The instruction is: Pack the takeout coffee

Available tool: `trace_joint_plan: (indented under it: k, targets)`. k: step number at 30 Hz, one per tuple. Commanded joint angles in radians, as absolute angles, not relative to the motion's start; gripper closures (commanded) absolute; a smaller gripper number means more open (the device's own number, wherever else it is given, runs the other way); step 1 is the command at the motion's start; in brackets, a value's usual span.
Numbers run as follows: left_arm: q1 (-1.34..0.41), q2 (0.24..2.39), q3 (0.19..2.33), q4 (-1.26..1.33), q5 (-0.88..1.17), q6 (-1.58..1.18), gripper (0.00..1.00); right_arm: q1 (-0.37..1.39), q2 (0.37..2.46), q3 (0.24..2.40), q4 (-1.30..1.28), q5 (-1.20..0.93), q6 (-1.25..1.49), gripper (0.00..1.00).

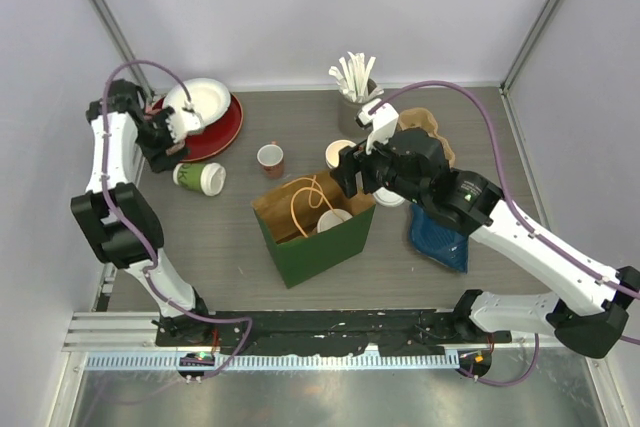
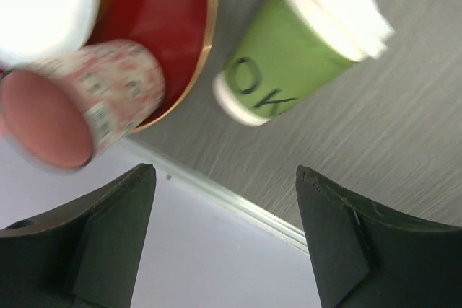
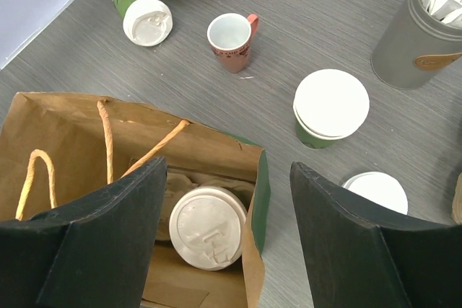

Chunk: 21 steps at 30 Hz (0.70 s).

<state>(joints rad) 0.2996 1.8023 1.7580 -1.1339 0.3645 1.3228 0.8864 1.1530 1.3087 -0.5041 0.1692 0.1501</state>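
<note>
One takeout coffee, a green cup with a white lid, lies on its side on the table below the red plate. In the left wrist view this cup is apart from my left gripper, which is open and empty. A second lidded cup stands inside the green paper bag. My right gripper hangs open above the bag's mouth, holding nothing. A third lidded green cup stands on the table behind the bag. Beside it is another white lid, its cup hidden.
A pink patterned tumbler lies on the red plate's rim. A small red-and-white cup stands behind the bag. A grey straw holder, a cardboard tray and a blue pouch sit at the right.
</note>
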Motion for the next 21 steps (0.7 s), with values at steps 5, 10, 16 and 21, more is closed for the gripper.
trace_joint_plan:
  k: [5, 10, 16, 21]
  targets:
    - [0.245, 1.773, 1.508, -0.922, 0.373, 1.655, 0.17, 0.888, 1.170, 1.315, -0.476, 0.160, 0.115, 0.25]
    - [0.247, 1.827, 1.566, -0.904, 0.466, 1.663, 0.10, 0.890, 1.169, 1.312, -0.477, 0.156, 0.115, 0.25]
    - [0.245, 1.950, 1.684, -1.031, 0.446, 1.738, 0.10, 0.890, 1.170, 1.310, -0.488, 0.163, 0.115, 0.25]
    - [0.232, 1.996, 1.704, -1.039, 0.457, 1.746, 0.09, 0.888, 1.187, 1.322, -0.491, 0.164, 0.115, 0.25]
